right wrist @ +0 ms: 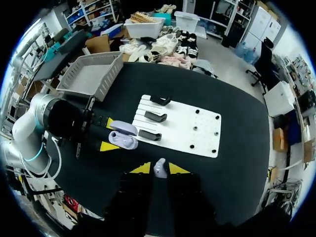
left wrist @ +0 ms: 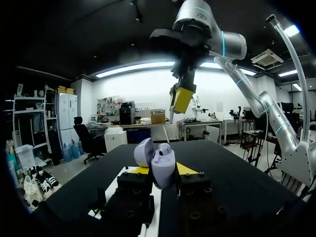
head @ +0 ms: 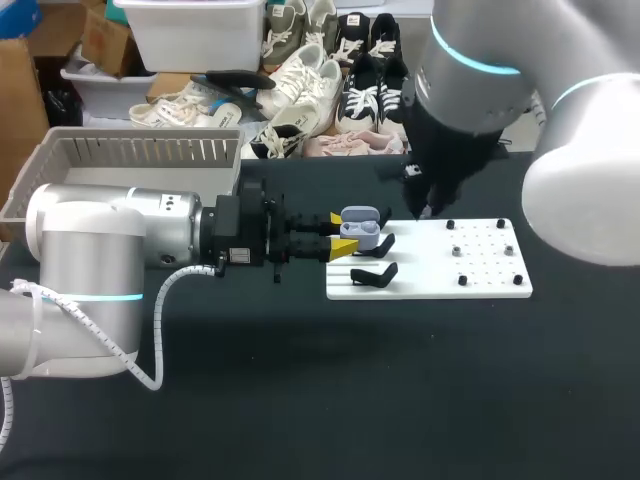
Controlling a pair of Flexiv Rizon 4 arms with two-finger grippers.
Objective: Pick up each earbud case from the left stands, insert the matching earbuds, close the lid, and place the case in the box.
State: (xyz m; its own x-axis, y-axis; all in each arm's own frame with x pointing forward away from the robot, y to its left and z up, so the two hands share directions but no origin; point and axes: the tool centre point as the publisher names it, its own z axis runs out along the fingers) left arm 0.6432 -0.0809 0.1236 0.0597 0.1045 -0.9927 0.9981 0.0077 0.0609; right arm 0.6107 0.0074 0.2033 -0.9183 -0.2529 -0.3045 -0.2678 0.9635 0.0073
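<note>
Now my left gripper [left wrist: 162, 170] squeezes the open case [left wrist: 161, 160] between its fingers [left wrist: 186, 169], and my right gripper [right wrist: 159, 170] pinches a small earbud [right wrist: 159, 166] tight.

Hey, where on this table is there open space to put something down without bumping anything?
Bare: the wide black tabletop between the white pegged board and the near edge. Crowded: the board's left end, where black stands sit and the left claw holds the open lavender earbud case; the grey slatted basket fills the far left corner.
</note>
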